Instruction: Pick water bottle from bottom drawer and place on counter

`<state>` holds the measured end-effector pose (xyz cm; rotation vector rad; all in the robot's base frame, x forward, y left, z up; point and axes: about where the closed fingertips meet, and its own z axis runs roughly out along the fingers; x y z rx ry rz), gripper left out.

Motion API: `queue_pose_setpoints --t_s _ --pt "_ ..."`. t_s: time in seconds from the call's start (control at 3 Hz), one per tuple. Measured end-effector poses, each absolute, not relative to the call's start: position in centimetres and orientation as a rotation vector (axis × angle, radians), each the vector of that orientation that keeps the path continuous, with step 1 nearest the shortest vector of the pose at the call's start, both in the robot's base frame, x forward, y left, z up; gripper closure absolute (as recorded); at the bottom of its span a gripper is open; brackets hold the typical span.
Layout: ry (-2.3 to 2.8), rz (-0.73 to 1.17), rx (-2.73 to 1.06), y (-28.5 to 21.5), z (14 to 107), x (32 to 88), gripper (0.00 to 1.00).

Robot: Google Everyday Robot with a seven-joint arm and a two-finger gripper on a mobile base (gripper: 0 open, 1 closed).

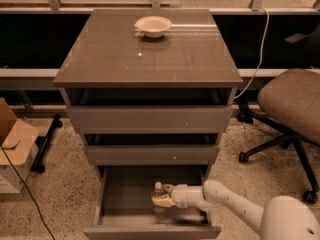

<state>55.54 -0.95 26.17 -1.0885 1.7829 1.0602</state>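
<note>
Where bottom drawer (pixel 116 194) gapes, claw (pixel 160 196) meets water bottle (pixel 158 186).

Mostly hidden behind the tan-tipped gripper (pixel 161 196), low in the open grey-brown bottom drawer (pixel 125 191): small clear plastic water bottle (pixel 158 186), only its white cap plain. Cropped at right edge: brown padded office chair (pixel 295 99); at left: cardboard box (pixel 12 144).

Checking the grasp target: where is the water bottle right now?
The water bottle stands near the middle of the open bottom drawer, low in the camera view, with the pincer at it from the right.
</note>
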Motion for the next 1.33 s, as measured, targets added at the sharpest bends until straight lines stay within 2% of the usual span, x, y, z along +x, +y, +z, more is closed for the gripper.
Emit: queue_pose_setpoints --t_s 1.33 --pt "1.564 0.808 -1.256 -8.6 54.3 48.2 1.00"
